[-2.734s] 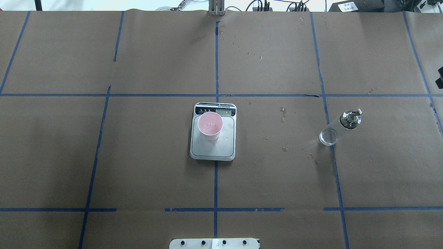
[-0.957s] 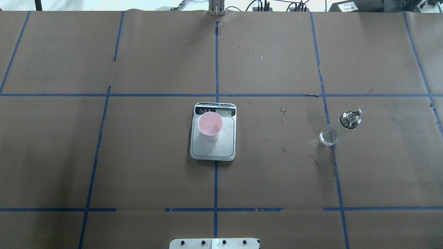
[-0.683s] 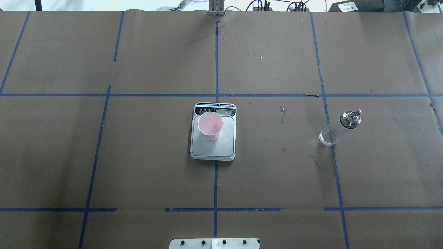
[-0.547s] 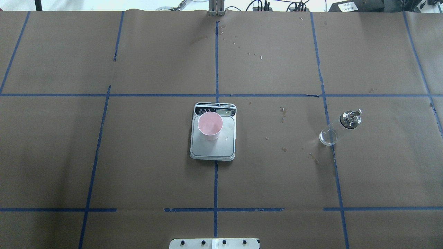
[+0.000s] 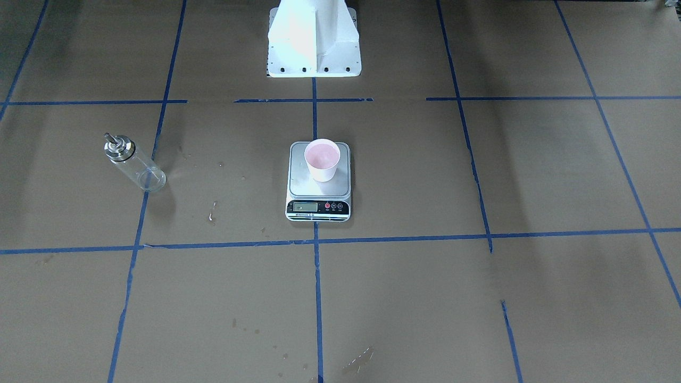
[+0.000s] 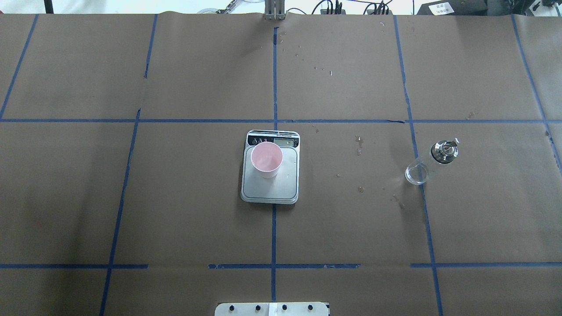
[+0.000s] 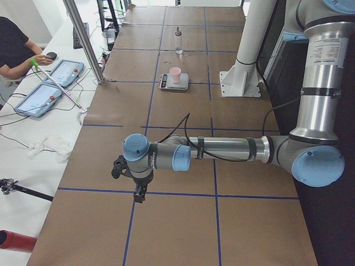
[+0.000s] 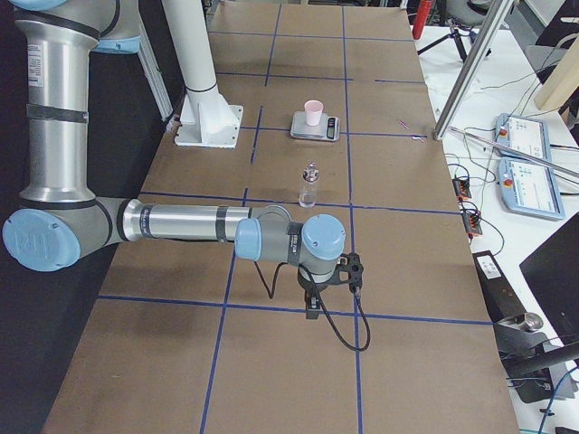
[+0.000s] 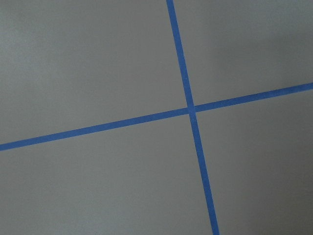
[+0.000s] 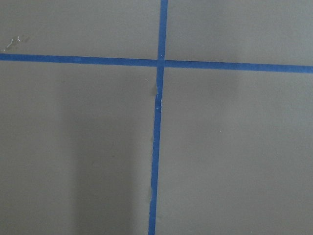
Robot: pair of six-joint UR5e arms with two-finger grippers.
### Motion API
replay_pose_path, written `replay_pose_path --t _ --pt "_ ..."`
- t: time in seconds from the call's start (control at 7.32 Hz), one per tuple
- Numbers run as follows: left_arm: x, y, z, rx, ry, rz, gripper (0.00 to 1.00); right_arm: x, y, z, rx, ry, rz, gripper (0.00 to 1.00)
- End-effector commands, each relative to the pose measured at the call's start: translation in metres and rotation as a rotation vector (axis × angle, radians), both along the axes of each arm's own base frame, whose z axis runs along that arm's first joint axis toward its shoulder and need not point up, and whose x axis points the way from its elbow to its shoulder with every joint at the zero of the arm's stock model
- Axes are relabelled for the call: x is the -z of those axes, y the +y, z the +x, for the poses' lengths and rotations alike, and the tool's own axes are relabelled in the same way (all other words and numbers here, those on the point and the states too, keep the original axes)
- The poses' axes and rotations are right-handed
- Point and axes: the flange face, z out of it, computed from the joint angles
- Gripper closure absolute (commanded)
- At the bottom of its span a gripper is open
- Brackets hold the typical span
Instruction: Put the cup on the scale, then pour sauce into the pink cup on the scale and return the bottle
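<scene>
The pale pink cup (image 6: 266, 158) stands upright on the scale (image 6: 272, 188) at the table's middle, near its display end; both also show in the front view, cup (image 5: 322, 158) on scale (image 5: 299, 183). The clear bottle (image 6: 443, 151) with its silver collar stands upright on the table far to the right, free of any gripper; it also shows in the front view (image 5: 130, 162). My left gripper (image 7: 137, 194) and right gripper (image 8: 312, 307) show only in the side views, each high over bare paper at its own end of the table. I cannot tell if they are open or shut.
Brown paper with blue tape lines (image 6: 274, 79) covers the table. Small wet spots (image 6: 359, 145) lie between scale and bottle. The robot's white base (image 5: 314, 40) stands in front of the scale. An operator (image 7: 14, 47) sits beside the table with tablets (image 7: 52, 83). Both wrist views show only paper and tape.
A dark part at the overhead view's right edge 2.7 s ago is gone. Cup, scale and bottle have not moved.
</scene>
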Motion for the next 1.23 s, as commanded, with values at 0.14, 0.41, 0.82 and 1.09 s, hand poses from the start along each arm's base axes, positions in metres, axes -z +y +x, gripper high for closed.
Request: replay_pose_path --t 0.14,0.41,0.82,1.09 --pt "0.001 0.001 0.000 0.076 0.005 -0.062 0.00 -0.014 0.006 0.022 -0.051 0.000 -0.028 0.00" --pt "0.002 0.000 0.000 0.076 0.005 -0.059 0.00 -0.015 0.006 0.028 -0.099 -0.001 -0.063 0.00" --pt "0.003 0.000 0.000 0.076 0.007 -0.057 0.00 -0.029 0.001 0.029 -0.220 -0.001 -0.084 0.00" --pt "0.003 0.000 0.000 0.076 0.005 -0.057 0.00 -0.031 0.001 0.029 -0.219 -0.001 -0.075 0.00"
